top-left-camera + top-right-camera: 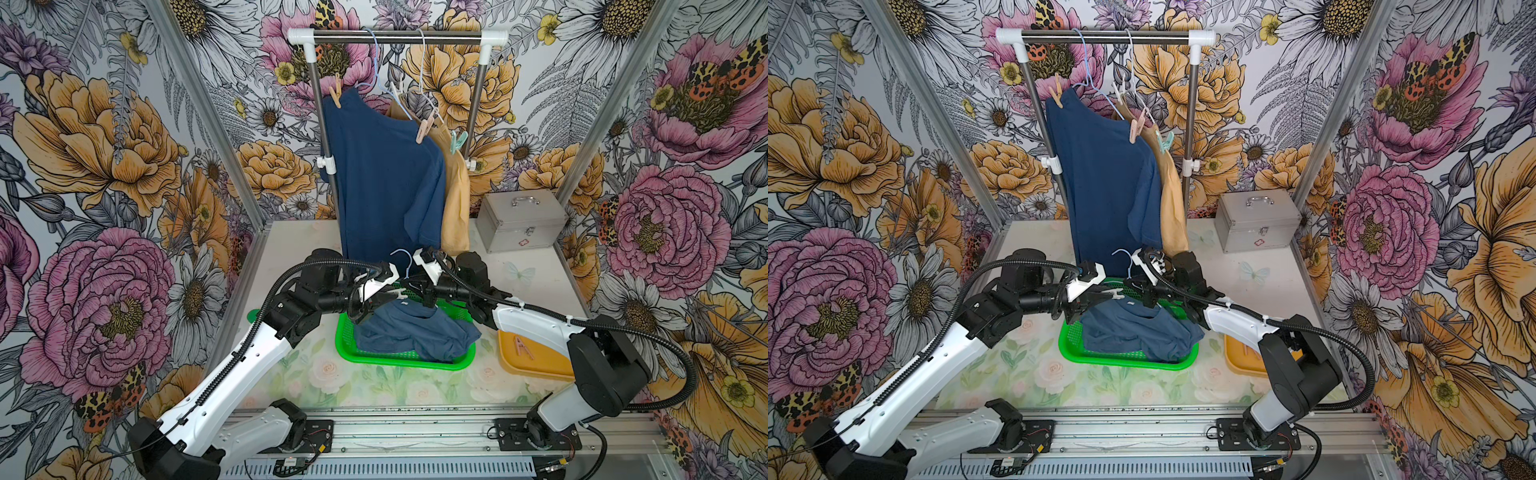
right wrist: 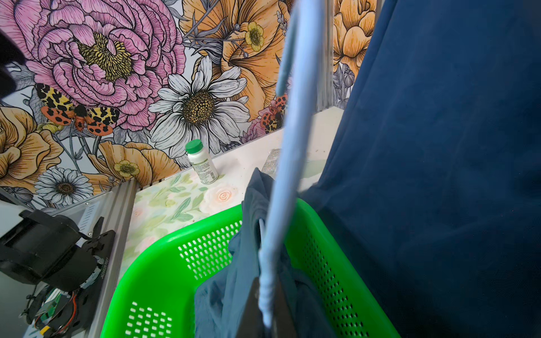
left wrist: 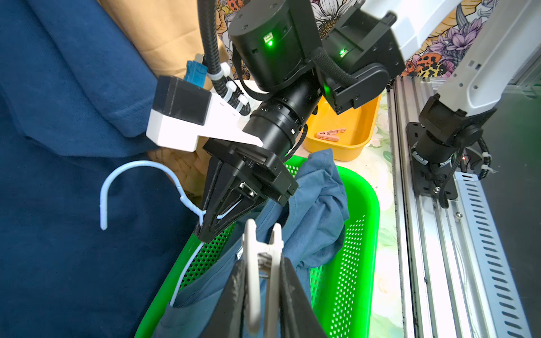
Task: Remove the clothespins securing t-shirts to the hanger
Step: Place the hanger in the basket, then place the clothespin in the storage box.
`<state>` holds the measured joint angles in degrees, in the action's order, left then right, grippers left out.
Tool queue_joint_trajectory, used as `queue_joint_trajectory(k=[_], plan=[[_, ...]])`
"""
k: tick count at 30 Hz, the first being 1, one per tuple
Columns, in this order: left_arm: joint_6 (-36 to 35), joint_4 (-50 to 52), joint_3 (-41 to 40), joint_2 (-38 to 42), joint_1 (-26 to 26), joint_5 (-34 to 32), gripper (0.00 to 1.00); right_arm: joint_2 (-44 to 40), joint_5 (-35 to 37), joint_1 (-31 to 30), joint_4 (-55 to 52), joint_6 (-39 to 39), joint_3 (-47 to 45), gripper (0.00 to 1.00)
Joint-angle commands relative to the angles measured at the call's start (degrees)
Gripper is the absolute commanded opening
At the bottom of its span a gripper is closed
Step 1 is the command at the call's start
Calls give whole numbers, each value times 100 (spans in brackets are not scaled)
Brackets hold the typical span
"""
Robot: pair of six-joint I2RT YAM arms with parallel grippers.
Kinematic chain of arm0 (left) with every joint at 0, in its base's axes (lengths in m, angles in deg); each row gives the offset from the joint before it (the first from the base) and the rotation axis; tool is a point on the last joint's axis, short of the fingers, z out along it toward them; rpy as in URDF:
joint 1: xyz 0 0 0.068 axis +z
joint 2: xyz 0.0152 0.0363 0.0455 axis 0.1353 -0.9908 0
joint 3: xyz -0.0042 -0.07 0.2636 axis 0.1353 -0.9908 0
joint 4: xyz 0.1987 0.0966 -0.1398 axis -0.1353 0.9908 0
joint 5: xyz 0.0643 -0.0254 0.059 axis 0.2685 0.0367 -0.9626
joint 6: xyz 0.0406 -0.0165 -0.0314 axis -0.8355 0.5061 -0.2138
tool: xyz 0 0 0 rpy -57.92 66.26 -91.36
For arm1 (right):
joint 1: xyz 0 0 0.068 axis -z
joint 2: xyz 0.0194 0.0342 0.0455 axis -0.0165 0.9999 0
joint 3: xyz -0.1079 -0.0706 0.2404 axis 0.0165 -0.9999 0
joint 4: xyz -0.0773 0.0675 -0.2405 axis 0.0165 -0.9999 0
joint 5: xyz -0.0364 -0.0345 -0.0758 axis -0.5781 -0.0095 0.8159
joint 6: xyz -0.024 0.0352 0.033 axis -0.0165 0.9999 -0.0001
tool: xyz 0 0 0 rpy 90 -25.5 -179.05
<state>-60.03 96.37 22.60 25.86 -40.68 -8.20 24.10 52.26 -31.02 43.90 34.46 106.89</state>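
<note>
Left gripper (image 3: 263,272) is clamped on a white clothespin (image 3: 251,240) over the green basket (image 3: 367,199), and whether it bites cloth is hidden. Right gripper (image 3: 206,229) pinches the blue hanger (image 3: 103,210) at its neck. The hanger's shoulders disappear under the navy t-shirt (image 3: 316,204), slumped in that basket and half cut off.

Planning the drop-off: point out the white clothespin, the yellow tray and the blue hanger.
white clothespin (image 3: 251,248), left wrist view, one arm.
yellow tray (image 3: 349,151), left wrist view, outer wall.
blue hanger (image 3: 102,210), left wrist view, its hook.
</note>
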Motion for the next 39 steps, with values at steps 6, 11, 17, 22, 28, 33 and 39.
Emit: queue_joint_trajectory(k=[6, 11, 17, 22, 28, 33, 39], plan=[[214, -77, -26, -11, -95, -193, 17, 342, 215, 6, -712, -494, -88, 20], [279, -81, -40, 4, -117, -204, 17, 93, 347, 49, -1129, -751, -33, 29], [419, -139, -41, -47, -166, -201, 17, -537, 800, 135, -1856, -1138, -142, 46], [865, -344, -12, -238, -190, -231, 16, -1404, 1474, 149, -2211, -1375, -538, 52], [1548, -762, 7, -466, -247, -9, 15, -2636, 2471, -134, -2240, -1709, -1058, 54], [2059, -914, 165, -697, -250, 43, 15, -3081, 3762, -902, -2165, -2494, -1182, 55], [2798, -931, 428, -1008, -202, -44, 15, -2945, 4983, -1770, -1160, -3232, -1300, 56]])
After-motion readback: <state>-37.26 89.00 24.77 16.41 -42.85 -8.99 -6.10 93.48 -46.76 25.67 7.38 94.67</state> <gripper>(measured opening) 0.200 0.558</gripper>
